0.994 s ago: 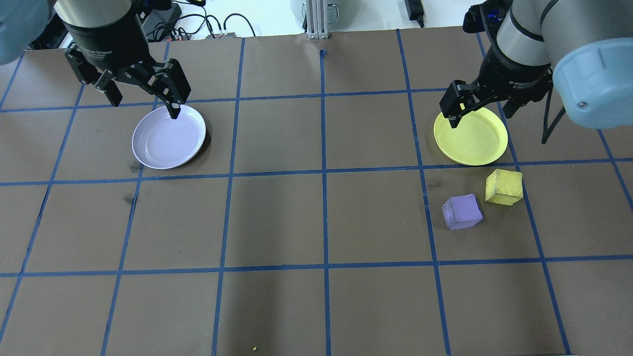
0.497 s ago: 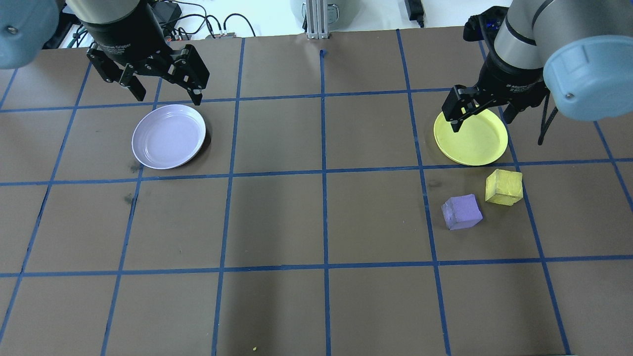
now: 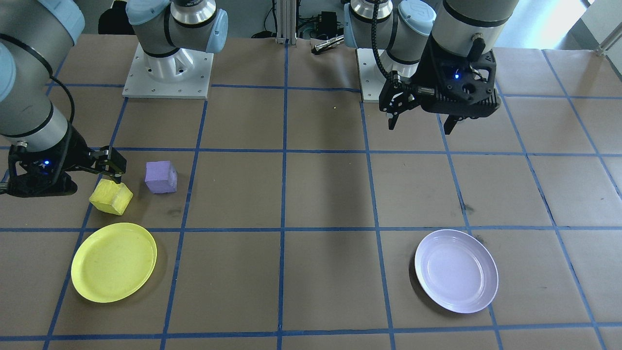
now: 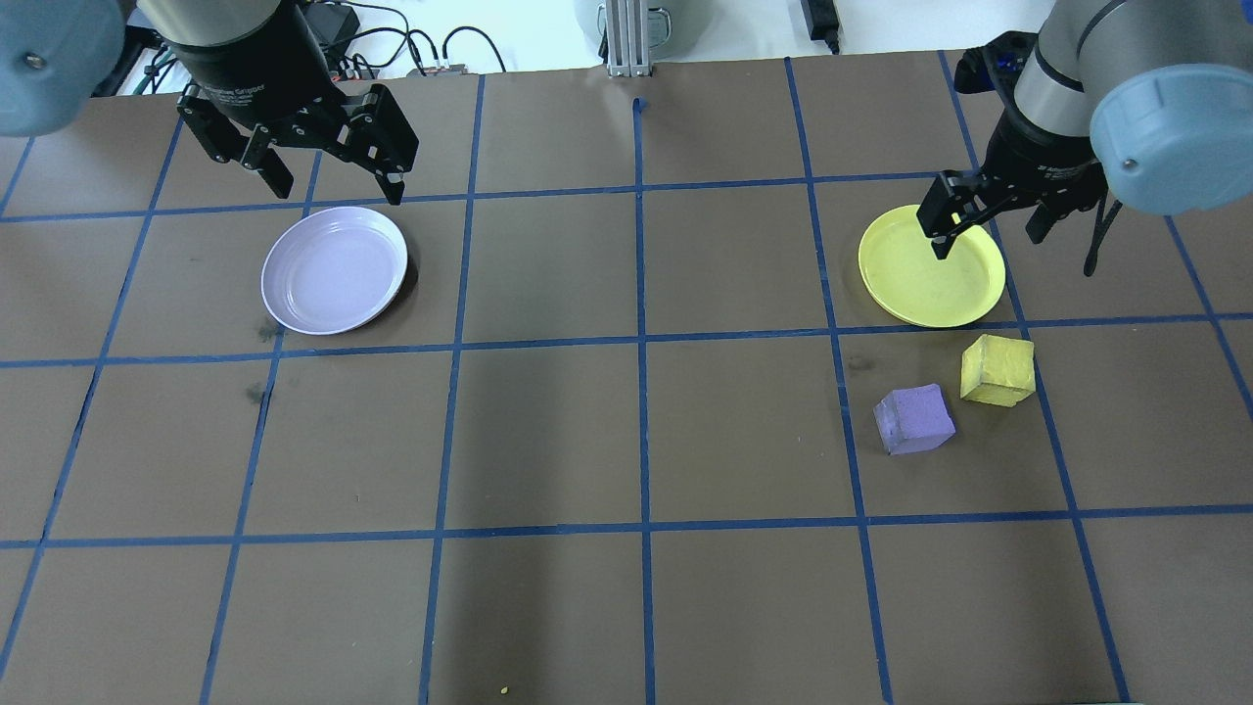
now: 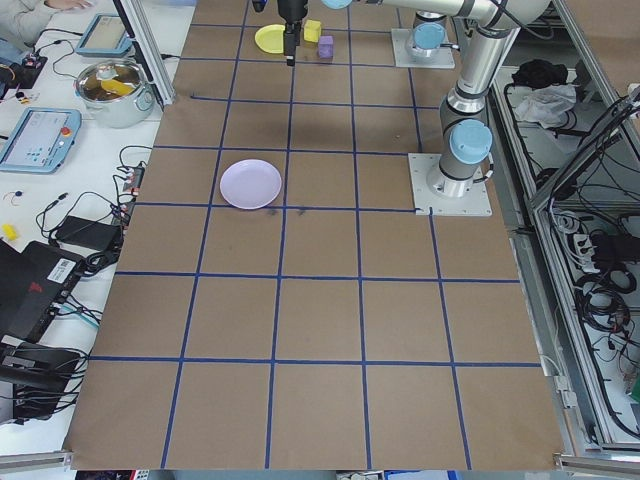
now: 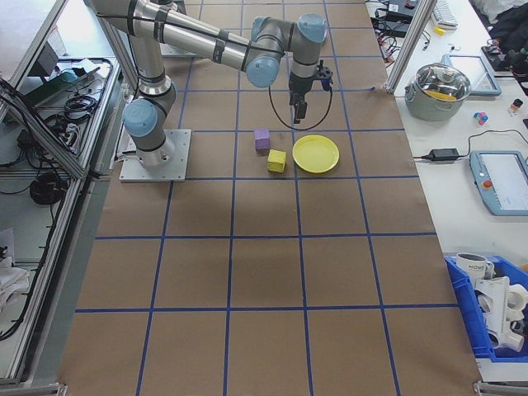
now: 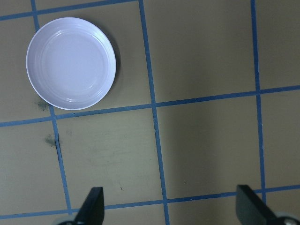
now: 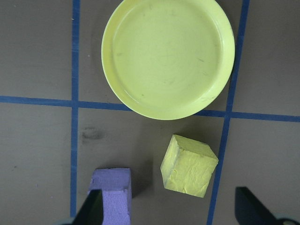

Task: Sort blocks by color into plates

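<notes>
**Both blocks unsorted; both grippers empty**

You have the yellow block (image 4: 997,370) and purple block (image 4: 913,418) on the table just beside the yellow plate (image 4: 915,289); the lavender plate (image 4: 333,269) lies well apart; the right gripper (image 4: 989,220) and left gripper (image 4: 333,174) hover spread, grasping nothing, ready to descend.

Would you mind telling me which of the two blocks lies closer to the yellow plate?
The yellow block: it sits just off the yellow plate's rim, while the purple block lies farther out, beside it.
</notes>
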### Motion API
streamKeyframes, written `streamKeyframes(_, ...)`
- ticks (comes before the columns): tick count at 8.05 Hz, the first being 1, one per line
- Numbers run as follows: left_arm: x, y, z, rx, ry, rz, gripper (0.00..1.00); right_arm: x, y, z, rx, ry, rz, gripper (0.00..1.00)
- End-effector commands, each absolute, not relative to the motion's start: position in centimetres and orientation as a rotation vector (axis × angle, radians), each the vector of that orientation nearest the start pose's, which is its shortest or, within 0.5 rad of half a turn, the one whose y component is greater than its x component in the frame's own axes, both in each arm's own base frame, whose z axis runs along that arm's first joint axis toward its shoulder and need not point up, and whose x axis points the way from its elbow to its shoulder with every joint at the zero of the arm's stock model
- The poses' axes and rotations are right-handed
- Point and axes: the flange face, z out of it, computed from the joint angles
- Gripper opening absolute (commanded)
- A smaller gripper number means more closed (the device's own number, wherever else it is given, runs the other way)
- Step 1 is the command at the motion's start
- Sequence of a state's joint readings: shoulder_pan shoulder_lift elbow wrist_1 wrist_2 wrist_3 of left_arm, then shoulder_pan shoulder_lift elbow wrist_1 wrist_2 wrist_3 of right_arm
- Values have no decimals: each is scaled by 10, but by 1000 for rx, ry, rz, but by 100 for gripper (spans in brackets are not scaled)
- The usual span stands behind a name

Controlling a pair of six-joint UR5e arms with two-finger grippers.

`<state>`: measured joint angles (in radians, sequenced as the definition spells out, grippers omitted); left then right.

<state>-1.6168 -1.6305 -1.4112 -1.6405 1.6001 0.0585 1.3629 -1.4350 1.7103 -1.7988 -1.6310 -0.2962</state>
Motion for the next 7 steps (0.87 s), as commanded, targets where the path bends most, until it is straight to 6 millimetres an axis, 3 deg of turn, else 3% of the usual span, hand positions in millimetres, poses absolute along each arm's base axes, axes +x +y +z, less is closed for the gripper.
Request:
streamKeyframes(1, -154, -507, 535, 159, 3112, -79, 100, -32, -555, 327, 51, 3164, 217, 100)
streamKeyframes(3, -157, -507, 535, 161, 3137, -92, 100, -40, -562, 287, 296, 3133, 346, 100)
streamKeyframes(5, -156, -510, 532, 187, 3130, -79, 100, -37, -554, 248, 314, 3100, 468, 100)
streamKeyframes(7, -157, -516, 527, 149, 3131, -89, 100, -36, -548, 221, 296, 3079, 555, 100)
